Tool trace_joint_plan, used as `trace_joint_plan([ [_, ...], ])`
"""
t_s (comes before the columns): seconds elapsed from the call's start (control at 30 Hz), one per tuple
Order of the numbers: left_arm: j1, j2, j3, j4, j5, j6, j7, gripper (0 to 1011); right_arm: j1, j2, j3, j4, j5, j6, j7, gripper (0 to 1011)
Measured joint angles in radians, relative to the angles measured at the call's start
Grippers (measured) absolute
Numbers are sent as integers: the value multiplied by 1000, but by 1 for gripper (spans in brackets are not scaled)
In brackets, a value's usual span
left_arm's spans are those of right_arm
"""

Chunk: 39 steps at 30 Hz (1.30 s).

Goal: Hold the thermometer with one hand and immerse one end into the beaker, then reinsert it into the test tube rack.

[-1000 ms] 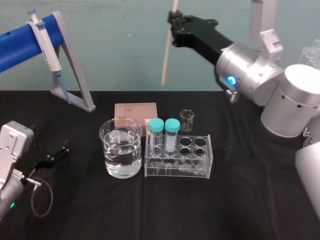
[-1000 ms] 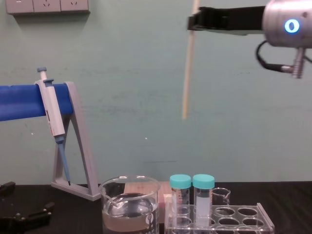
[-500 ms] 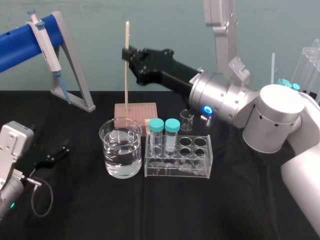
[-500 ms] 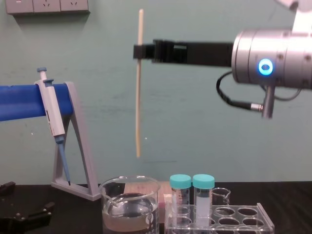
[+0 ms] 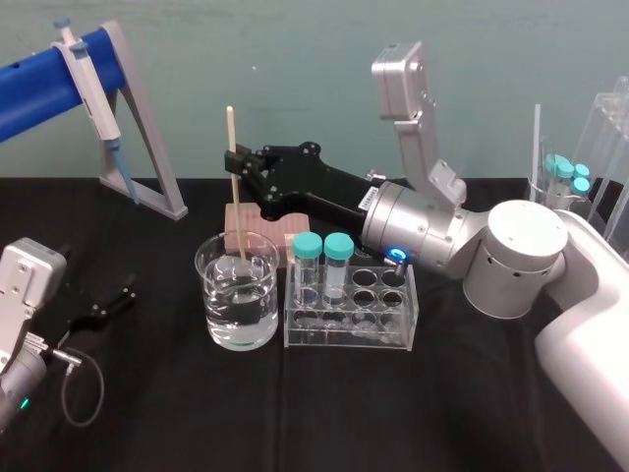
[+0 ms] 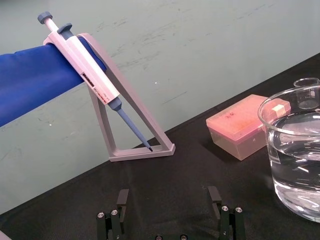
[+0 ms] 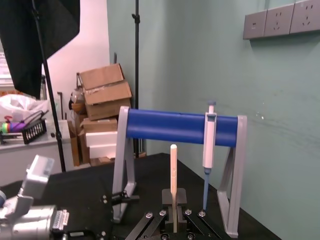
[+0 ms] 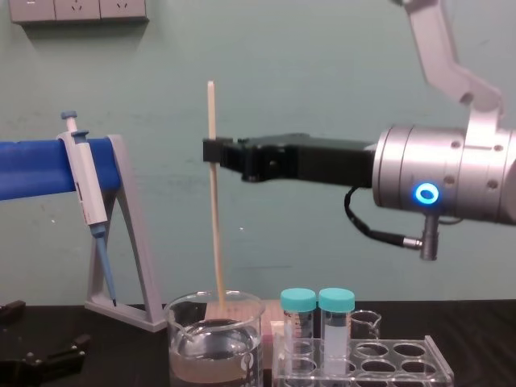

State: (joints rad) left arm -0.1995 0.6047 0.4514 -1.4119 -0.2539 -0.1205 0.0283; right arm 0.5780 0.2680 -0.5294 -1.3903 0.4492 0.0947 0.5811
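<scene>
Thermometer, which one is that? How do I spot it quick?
Find the big glass beaker of clear liquid beside the test tube rack. Upright over it, lower end inside the rim, is the thermometer, pinched by the right gripper; the left gripper sits open, far left. It is a very thin cream stick, far taller than the capped tubes, unlike the chunky blue-and-grey pipette.

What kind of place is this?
Likely a lab bench for robot trials: pipette on a stand, part-filled beaker, test tube rack. The right gripper holds a thermometer; the left gripper sits idle.
</scene>
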Motion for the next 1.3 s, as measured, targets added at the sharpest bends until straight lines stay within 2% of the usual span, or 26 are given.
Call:
trace_joint_plan([
  [0.2,0,0,0,0,0,0,0,1004,12,-1,-27,43,-14,-37,-3,44],
  [0.5,0,0,0,0,0,0,0,1004,14,-7,-44,68,-14,-45,-18,44],
  [0.93,0,0,0,0,0,0,0,1004,13,-35,-42,99,-9,-19,-69,44],
  [1.3,0,0,0,0,0,0,0,1004,13,-56,-37,130,-9,-28,-78,44],
])
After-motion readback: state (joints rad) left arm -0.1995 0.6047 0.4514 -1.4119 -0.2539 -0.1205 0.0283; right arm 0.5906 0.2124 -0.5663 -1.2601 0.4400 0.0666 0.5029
